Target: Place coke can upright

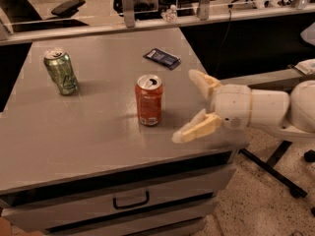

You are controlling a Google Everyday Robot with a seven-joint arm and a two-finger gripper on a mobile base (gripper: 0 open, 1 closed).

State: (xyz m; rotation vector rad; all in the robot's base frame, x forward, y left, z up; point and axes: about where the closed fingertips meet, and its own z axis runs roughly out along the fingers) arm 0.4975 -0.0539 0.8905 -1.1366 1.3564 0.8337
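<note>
Coke can (148, 101) first: it stands upright on the grey table (74, 146), silver top and pull tab facing up, a little in from the front edge and roughly mid-width of the tabletop. Nothing is touching it that I can see.

From my screen the gripper (187, 107) sits just beside the can, on the right side of the view, at about the can's height. Its two pale fingers (197, 128) are spread wide apart, one angled toward the back of the table and the other toward the front edge, with the gap between them facing the can. They hold nothing, and there is clear tabletop between their tips and the can's side. The white arm (275, 109) behind the gripper reaches in from the right, over the table's corner.

Farther back on the left of the view stands a green can (61, 72), also upright, well apart from the coke can. A dark blue packet (162, 58) lies flat near the table's back right part, behind the coke can and apart from it. Under the tabletop I see a closed drawer with a dark handle (130, 200).
</note>
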